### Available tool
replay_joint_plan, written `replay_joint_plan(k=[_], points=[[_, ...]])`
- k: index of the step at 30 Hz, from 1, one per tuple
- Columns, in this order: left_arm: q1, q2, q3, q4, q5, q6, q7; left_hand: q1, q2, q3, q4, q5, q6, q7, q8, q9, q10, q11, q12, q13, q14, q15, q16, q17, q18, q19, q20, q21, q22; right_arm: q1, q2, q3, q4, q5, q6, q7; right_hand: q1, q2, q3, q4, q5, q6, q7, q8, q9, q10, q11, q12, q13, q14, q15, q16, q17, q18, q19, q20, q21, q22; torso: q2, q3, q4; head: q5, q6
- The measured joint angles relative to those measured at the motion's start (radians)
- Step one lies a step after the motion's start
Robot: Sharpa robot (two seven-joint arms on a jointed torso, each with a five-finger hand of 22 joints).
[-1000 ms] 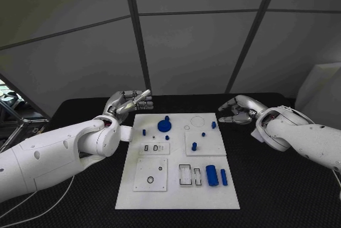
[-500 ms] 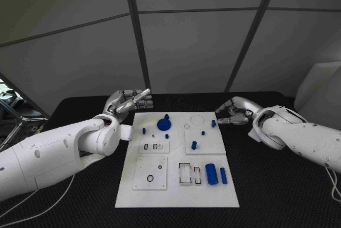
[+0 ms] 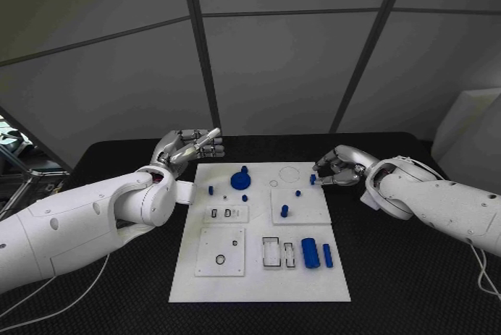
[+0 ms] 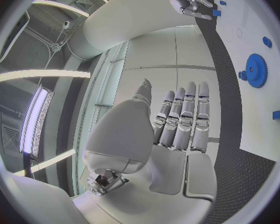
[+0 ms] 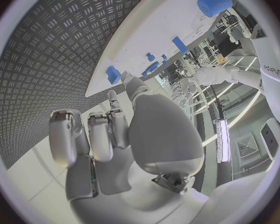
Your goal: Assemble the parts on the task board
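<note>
- At the far right corner of the task board (image 3: 261,295), the right hand (image 3: 339,170) is hovering w/ fingers curled in, tips sitting just beside a small blue peg (image 3: 312,179) standing near the board's edge — looks like it's lining up a pinch, but can't tell if it's touching the peg yet; nothing visibly held.
- In the right wrist view that peg (image 5: 113,74) is showing right by the hand's fingertips (image 5: 114,101), which fits the approach reading.
- Left hand (image 3: 188,148) is hanging raised off the board's far left corner, above the tabletop (image 3: 418,277), fingers straight and side by side, holding nothing — prob. parked out of the way so the right has room.
- Parts are lying spread over the board: blue gear (image 3: 241,181) at the far middle, a fat cylinder (image 3: 310,253) and a slim bar (image 3: 328,255) lying nearer the robot beside open slots, several small pegs between.
- Judging by this, assembly is barely begun — most pcs are sitting loose.
</note>
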Motion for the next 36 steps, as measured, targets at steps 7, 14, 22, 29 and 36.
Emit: replay_joint_plan(k=[7,14,22,29,36], points=[[0.000,0.000,0.000,-0.001,0.000,0.000,0.000,0.000,0.000,0.000,0.000,0.000,0.000,0.000,-0.004,0.000,0.000,0.000,-0.003,0.000,0.000,0.000,0.000,0.000,0.000,0.000,0.000,0.000,0.000,-0.007,0.015,0.000,-0.015,-0.013,0.014,-0.002,0.001,0.006,0.000,0.000,0.000,0.007,0.000,0.004,0.000,0.004,-0.004,0.000,0.000,0.000,0.000,0.000,0.000,0.000,0.000,0.000,0.000,0.000,0.000,0.0004,-0.0003,-0.002,-0.002],[0.000,0.001,0.000,-0.002,0.000,0.000,0.000,0.000,0.000,0.000,0.000,0.000,0.000,0.000,-0.004,0.000,0.000,0.000,-0.004,0.000,0.000,0.000,0.000,0.001,0.000,0.000,0.000,0.000,0.000,-0.012,0.029,0.000,-0.030,-0.027,0.023,-0.007,0.004,0.012,0.000,0.000,0.000,0.007,-0.001,0.004,0.000,0.004,-0.004,0.004,0.000,0.000,0.000,0.000,0.000,0.000,0.004,-0.004,0.000,0.000,0.000,0.0004,0.0003,-0.002,-0.003],[0.000,0.001,0.000,-0.002,0.000,0.000,0.000,0.000,0.000,0.000,0.000,0.000,0.000,0.000,-0.004,0.000,0.000,0.000,-0.004,0.000,0.000,0.000,0.000,0.001,0.000,0.000,0.000,0.000,0.000,-0.014,0.040,0.000,-0.046,-0.038,0.023,-0.012,0.000,0.016,0.002,-0.002,0.000,0.014,-0.001,0.004,0.000,0.004,-0.004,0.004,0.000,0.000,0.000,0.000,0.000,0.000,0.004,-0.004,0.000,0.000,0.000,0.0003,0.0005,0.001,-0.005],[0.000,0.001,0.000,-0.003,0.000,0.000,-0.001,0.000,0.000,0.000,0.000,0.000,0.000,0.000,-0.004,0.000,0.000,0.000,-0.004,0.000,0.000,0.000,0.000,0.001,0.000,0.000,0.000,0.000,0.000,-0.014,0.048,0.000,-0.051,-0.043,0.022,-0.015,-0.003,0.026,0.005,0.001,0.000,0.021,-0.001,0.004,0.000,0.004,-0.004,0.008,0.000,0.000,0.000,0.000,0.000,0.000,0.004,-0.004,0.000,0.000,0.000,0.0007,0.0005,0.003,-0.004],[0.000,0.002,0.000,-0.004,0.000,0.001,-0.001,0.000,0.000,0.000,0.000,0.000,0.000,0.000,-0.004,0.000,0.000,0.000,-0.004,0.000,0.000,0.000,0.000,0.001,0.000,0.000,0.000,0.000,0.000,-0.014,0.054,0.000,-0.054,-0.046,0.021,-0.019,-0.008,0.032,0.008,0.004,0.000,0.036,-0.003,0.009,0.000,0.007,-0.007,0.012,0.000,0.000,0.000,0.000,0.000,0.000,0.004,-0.004,0.004,0.000,0.000,0.0009,0.0003,0.003,-0.003]])
